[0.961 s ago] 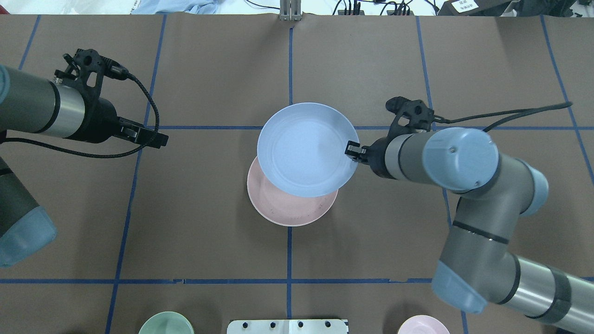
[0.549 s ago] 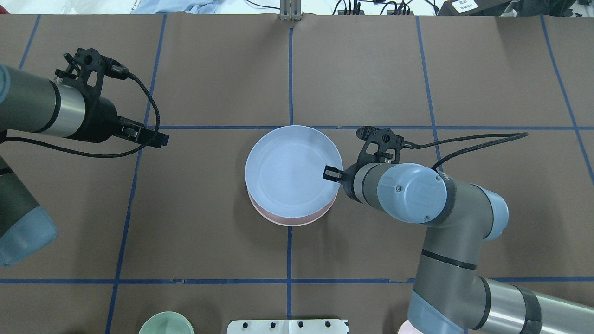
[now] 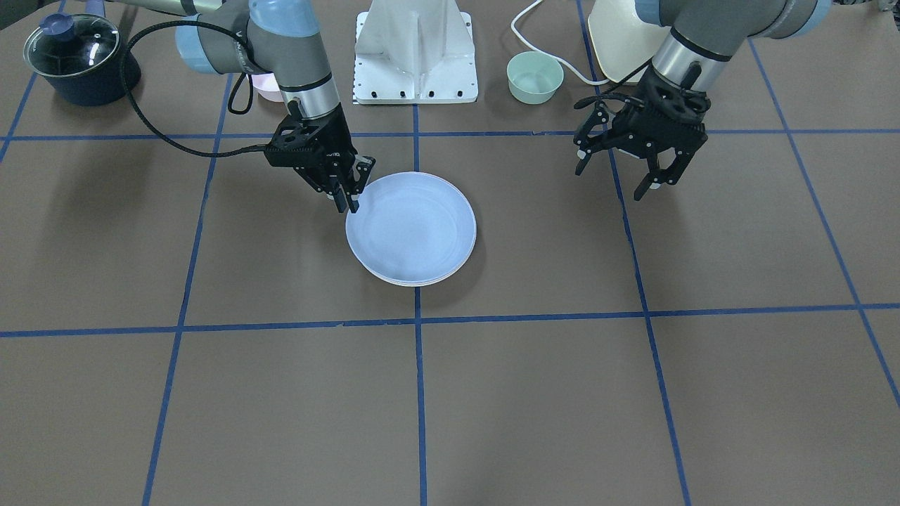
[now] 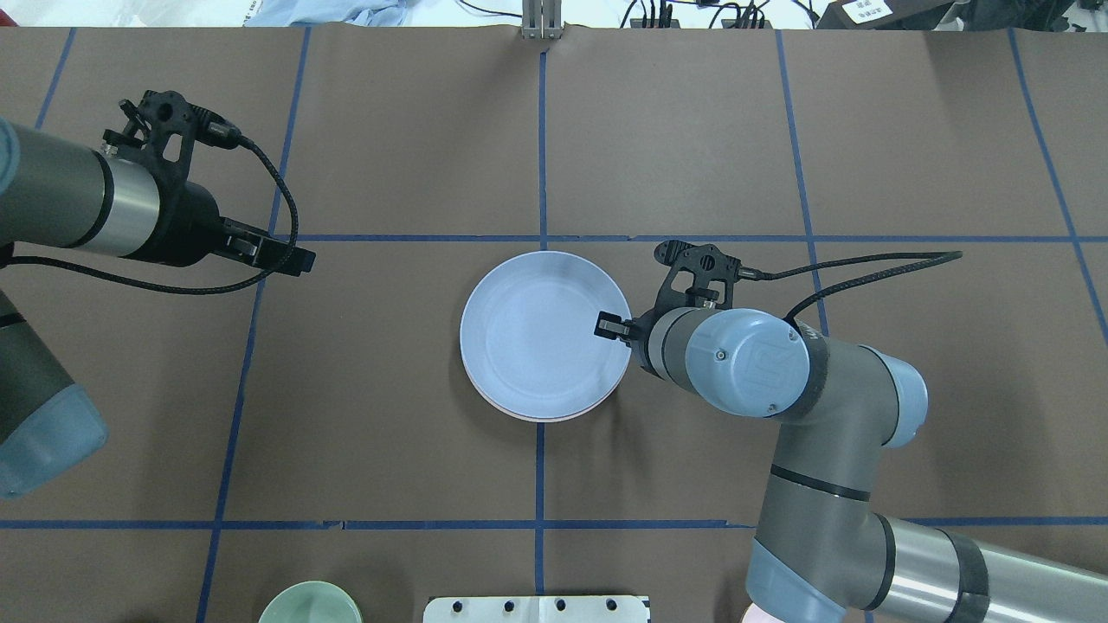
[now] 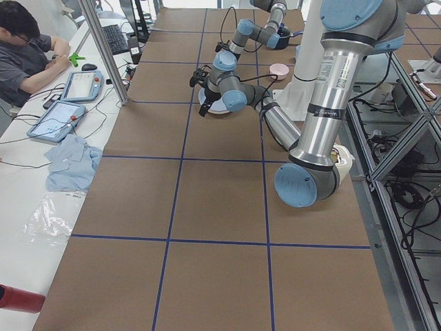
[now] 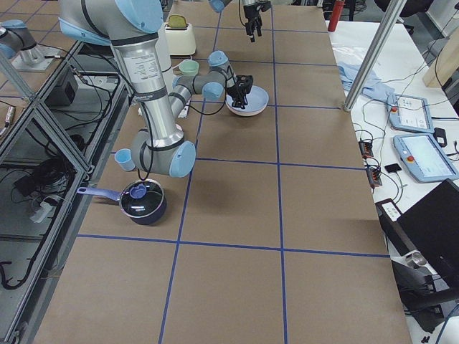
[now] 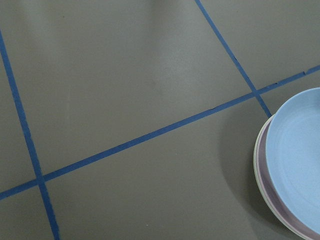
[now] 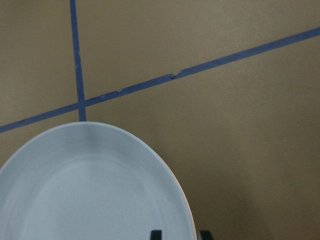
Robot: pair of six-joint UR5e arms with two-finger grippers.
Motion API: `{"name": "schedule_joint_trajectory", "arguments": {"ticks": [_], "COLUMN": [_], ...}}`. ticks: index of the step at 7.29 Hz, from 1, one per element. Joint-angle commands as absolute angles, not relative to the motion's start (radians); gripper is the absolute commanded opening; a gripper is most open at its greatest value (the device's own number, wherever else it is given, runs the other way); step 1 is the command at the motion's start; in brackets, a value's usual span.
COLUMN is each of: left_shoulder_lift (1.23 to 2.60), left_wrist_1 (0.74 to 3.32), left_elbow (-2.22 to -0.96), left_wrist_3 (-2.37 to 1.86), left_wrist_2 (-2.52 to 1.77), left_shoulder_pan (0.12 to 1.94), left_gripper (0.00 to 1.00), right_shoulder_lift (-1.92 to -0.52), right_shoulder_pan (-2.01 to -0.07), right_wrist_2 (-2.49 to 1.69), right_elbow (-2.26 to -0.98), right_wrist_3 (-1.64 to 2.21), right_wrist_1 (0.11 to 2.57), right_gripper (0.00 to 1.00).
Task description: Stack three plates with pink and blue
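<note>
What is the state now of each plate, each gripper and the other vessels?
blue plate: resting on the pink plate.
pink plate: under it, only its rim shows.
right gripper: letting go of the blue plate's rim.
left gripper: open, empty.
green bowl: upright, empty.
pot: lid on.

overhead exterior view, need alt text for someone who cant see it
A light blue plate lies stacked on a pink plate, of which only a sliver shows, at the middle of a brown table with blue tape lines. The right pincer is letting go of the light blue plate's right rim; the left pincer hangs far off to the left.
</note>
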State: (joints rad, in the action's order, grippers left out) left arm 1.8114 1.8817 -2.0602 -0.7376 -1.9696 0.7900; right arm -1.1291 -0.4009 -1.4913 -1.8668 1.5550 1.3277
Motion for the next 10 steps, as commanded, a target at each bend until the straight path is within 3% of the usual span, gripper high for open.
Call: {"name": "schedule_joint_trajectory", "arguments": {"ticks": [1, 4, 7, 10], "left_shoulder_lift": [1.806, 1.789, 1.747, 1.605], "left_wrist_1": [1.884, 1.87, 1.781, 1.779], "left_elbow": [-2.06, -2.063, -2.063, -2.048], "left_wrist_3": [-0.736, -0.71, -0.403, -0.078], "left_wrist_2": [-1.97, -1.971, -2.055, -2.141], "left_shoulder_pan": [0.79, 0.801, 0.958, 1.209], "left_gripper": [1.0, 1.0, 1.0, 1.0], "right_shoulder_lift": [-1.062, -1.089, -1.305, -1.53], "right_shoulder_pan": [-0.489, -0.91, -1.28, -1.437], "right_wrist_2": [-1.562, -2.016, -2.23, -2.237], "right_elbow": [-1.873, -1.913, -1.905, -1.904], "right_wrist_3": [1.47, 0.95, 0.248, -0.151], "right_wrist_1": [1.442, 1.632, 1.74, 1.779], "right_gripper": [1.0, 1.0, 1.0, 1.0]}}
